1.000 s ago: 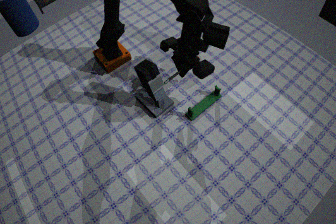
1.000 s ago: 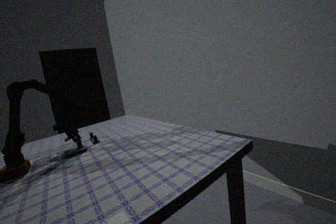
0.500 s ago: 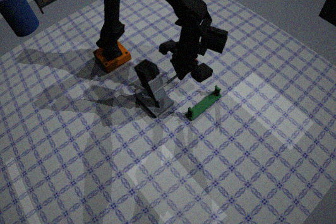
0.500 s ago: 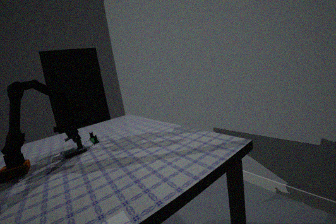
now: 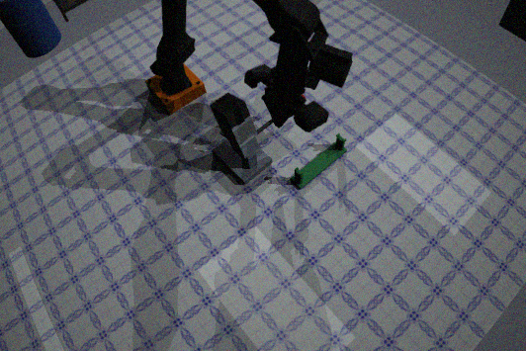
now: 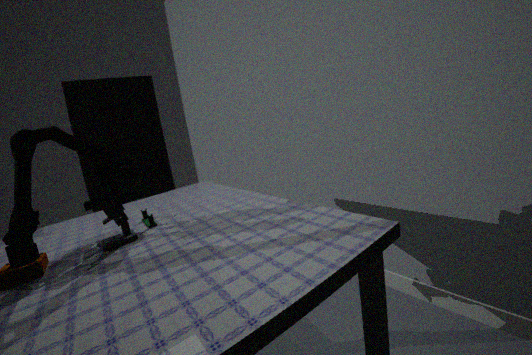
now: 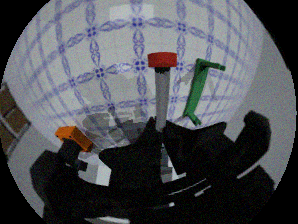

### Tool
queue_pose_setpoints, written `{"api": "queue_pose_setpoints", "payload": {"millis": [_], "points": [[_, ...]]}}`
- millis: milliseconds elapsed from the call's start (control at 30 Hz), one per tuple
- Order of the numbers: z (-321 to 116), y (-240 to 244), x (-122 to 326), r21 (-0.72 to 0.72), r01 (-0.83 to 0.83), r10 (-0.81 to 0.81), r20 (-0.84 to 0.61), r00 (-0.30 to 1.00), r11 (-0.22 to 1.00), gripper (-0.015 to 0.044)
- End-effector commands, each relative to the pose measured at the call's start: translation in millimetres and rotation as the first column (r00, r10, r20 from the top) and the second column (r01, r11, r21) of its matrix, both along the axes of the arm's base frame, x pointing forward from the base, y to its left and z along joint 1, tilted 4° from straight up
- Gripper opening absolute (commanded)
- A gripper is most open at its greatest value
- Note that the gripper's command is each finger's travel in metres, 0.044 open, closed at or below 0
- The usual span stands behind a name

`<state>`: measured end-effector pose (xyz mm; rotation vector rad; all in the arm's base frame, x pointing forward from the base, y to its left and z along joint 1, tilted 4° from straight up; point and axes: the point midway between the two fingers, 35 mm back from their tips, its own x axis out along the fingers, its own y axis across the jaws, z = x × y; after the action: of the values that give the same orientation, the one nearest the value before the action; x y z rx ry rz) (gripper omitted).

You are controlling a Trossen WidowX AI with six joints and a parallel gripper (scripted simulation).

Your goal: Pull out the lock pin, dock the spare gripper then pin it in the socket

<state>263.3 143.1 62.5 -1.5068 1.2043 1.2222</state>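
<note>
The lock pin, with a red head (image 7: 162, 60) and a grey shaft (image 7: 161, 95) (image 5: 265, 127), is between my fingers. My gripper (image 5: 280, 121) (image 7: 153, 119) is shut on it. The shaft points toward the grey mount (image 5: 249, 145) (image 6: 118, 242), which stands on the table with a slanted dark upper part. The gripper is beside and above the mount, on its right side in the top view. Whether the shaft's far end touches the mount or enters the socket cannot be told. The spare gripper cannot be told apart from the dark shapes at the mount.
A green holder (image 5: 318, 165) (image 6: 149, 221) (image 7: 196, 92) with an upright post at each end lies right of the mount in the top view. The arm's orange base (image 5: 190, 95) (image 6: 31, 270) (image 7: 73, 137) is behind and left of the mount there.
</note>
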Motion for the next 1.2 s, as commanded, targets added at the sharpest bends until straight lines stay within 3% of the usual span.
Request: {"api": "queue_pose_setpoints", "payload": {"millis": [0,1167], "points": [[1.3,-2.8,1.1,0.006,-0.001,0.001,0.001,1.000,1.000,0.0000],[-1.2,-28.2,7.4,0.003,-0.002,0.002,-0.014,1.000,1.000,0.0000]]}}
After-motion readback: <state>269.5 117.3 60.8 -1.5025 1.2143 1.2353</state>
